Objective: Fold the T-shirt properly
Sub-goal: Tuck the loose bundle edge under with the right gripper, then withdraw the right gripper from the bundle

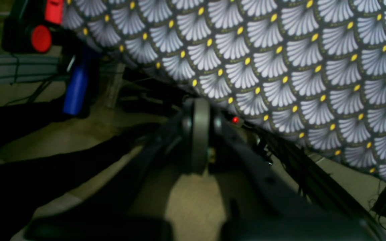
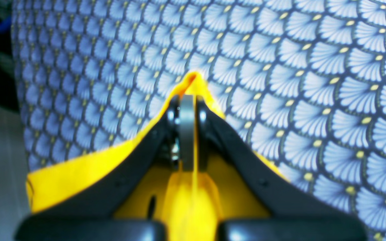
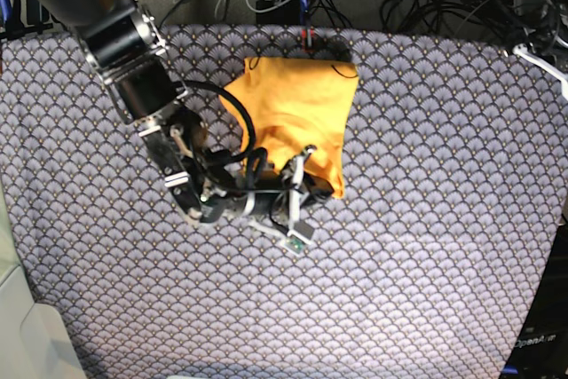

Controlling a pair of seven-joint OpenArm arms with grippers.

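In the right wrist view we see our right claw (image 2: 187, 110) closed on a pinch of the shirt (image 2: 79, 174): a thin yellow fold runs between the two dark fingers and peaks just past their tips, with more of the cloth spreading out under the claw toward the camera. The base view gives what that close view cannot, the whole garment: the shirt (image 3: 293, 113) lies bunched on the counter (image 3: 426, 246), just left of centre and toward the far edge, and our right claw (image 3: 312, 185) grips it at its near, lower corner, the arm reaching in from the view's upper left. The shirt's long axis runs from the far edge of the counter down toward the claw, wide at the far end and narrowing toward the grip; we cannot tell which end is the collar. Our left claw (image 1: 201, 113) shows in the left wrist view, fingers pressed together on nothing, hanging off the counter's edge above the floor (image 1: 193, 201). The shirt is soft, thin, plain orange-yellow cloth, creased into loose folds. The counter cloth (image 1: 296, 67) is printed with pale fan-shaped scales on a dark ground, each tipped with a yellow dot.
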